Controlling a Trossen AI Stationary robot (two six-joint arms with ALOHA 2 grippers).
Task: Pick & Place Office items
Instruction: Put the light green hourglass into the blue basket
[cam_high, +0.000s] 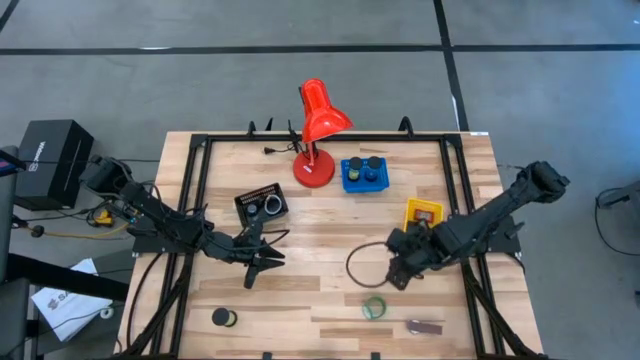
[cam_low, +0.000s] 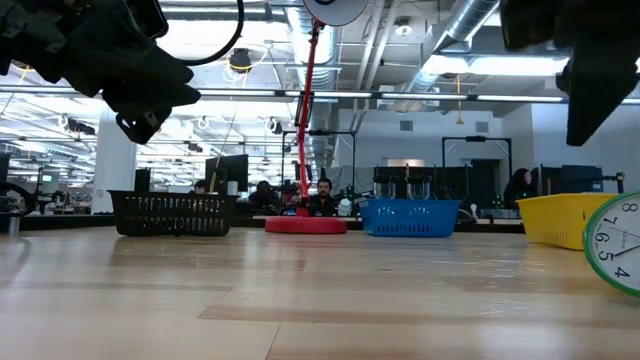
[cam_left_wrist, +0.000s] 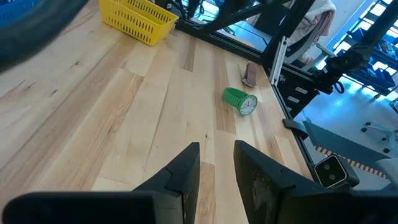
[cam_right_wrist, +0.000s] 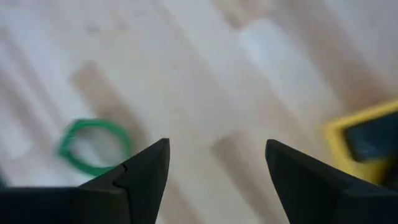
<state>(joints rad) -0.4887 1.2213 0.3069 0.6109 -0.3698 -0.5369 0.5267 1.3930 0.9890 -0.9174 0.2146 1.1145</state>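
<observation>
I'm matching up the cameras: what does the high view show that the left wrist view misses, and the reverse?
Of the two, only the high view shows the red lamp, black tray and a black roll. Of the two, only the left wrist view shows the dial on the green clock and the narrow empty gap between the left gripper fingers. Both show the yellow tray, clock and maroon oblong.

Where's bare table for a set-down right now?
Free: the front strip between the black roll and green ring; also the left back corner behind the black tray. Crowded: the back middle, around the red lamp, blue tray and yellow tray.
</observation>
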